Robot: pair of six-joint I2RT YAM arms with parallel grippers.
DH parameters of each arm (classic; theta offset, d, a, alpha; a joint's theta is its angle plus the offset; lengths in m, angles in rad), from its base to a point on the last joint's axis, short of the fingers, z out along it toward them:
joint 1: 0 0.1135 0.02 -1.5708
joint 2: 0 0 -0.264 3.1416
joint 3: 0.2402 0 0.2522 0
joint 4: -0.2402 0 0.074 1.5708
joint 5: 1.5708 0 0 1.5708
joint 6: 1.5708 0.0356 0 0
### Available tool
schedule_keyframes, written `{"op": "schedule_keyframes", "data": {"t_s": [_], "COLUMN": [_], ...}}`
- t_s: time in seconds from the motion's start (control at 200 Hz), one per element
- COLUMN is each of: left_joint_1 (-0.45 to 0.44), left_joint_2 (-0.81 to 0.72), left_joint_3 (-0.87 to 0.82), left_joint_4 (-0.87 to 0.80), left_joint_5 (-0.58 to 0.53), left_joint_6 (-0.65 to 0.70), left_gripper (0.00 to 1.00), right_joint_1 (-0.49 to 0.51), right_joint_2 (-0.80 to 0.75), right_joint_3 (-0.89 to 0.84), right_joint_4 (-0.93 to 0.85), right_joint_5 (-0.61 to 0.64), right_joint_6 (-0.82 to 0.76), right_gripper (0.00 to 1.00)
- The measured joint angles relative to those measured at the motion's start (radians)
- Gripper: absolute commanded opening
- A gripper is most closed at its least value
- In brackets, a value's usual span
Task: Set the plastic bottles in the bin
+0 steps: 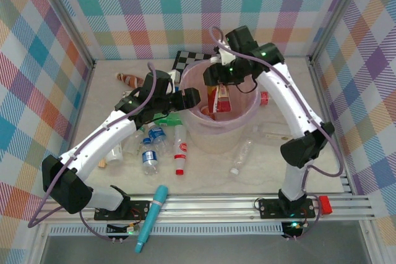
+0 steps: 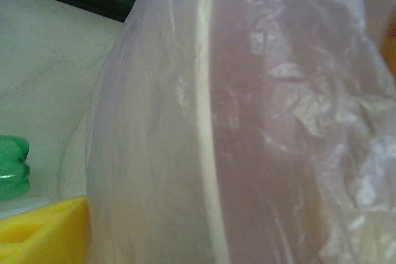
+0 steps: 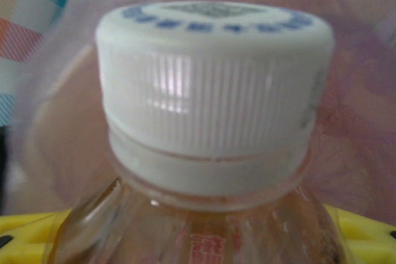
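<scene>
Our right claw point(image 1: 221, 91) is clamped on a red-label bottle point(image 3: 213, 91), cap up, hanging just over the bin point(image 1: 213, 141). Left claw point(image 1: 193, 98) sits at the bin's left rim, can't tell if it's open or gripping. Other bottles point(image 1: 149, 159) lie left of the bin

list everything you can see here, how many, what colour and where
bin: one, pale pink, centre of table
held bottle: one, white cap, red label, over bin
loose bottles: at least eight, mostly clear, one green, one brown, on table, mostly left of bin
tube: one, teal, near edge
checkerboard: one, black and white, behind bin
left end effector: one, black, at bin's left rim
right end effector: one, black, over bin, gripping held bottle
</scene>
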Motion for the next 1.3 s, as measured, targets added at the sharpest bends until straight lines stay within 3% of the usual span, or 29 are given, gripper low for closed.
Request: {"op": "schedule_keyframes", "data": {"t_s": [0.34,0.555,0.765,0.94,1.145,1.23,1.3], "left_joint_1": [0.0,0.0,0.0,0.0,0.0,0.0,0.0], "left_joint_2": [0.0,0.0,0.001,0.001,0.002,0.003,0.004], "left_joint_3": [0.0,0.0,0.0,0.0,0.0,0.0,0.0], "left_joint_4": [0.0,0.0,0.001,0.001,0.002,0.005,0.006], "left_joint_5": [-0.001,-0.002,-0.001,-0.001,-0.001,-0.001,0.0], "left_joint_6": [-0.002,-0.003,-0.004,-0.006,-0.007,-0.007,-0.008], "left_gripper": [0.82,0.82,0.81,0.82,0.82,0.82,0.82], "right_joint_1": [0.016,0.031,0.044,0.046,0.048,0.048,0.048], "right_joint_2": [0.035,0.037,0.075,0.11,0.12,0.12,0.12], "right_joint_3": [-0.175,-0.356,-0.409,-0.466,-0.508,-0.508,-0.508], "right_joint_4": [0.024,0.108,0.161,0.202,0.234,0.242,0.244], "right_joint_5": [0.101,0.111,0.113,0.124,0.131,0.135,0.139], "right_joint_6": [-0.02,-0.011,0.01,0.042,0.078,0.082,0.087], "right_gripper": [0.44,0.47,0.53,0.66,0.74,0.88,0.92]}}
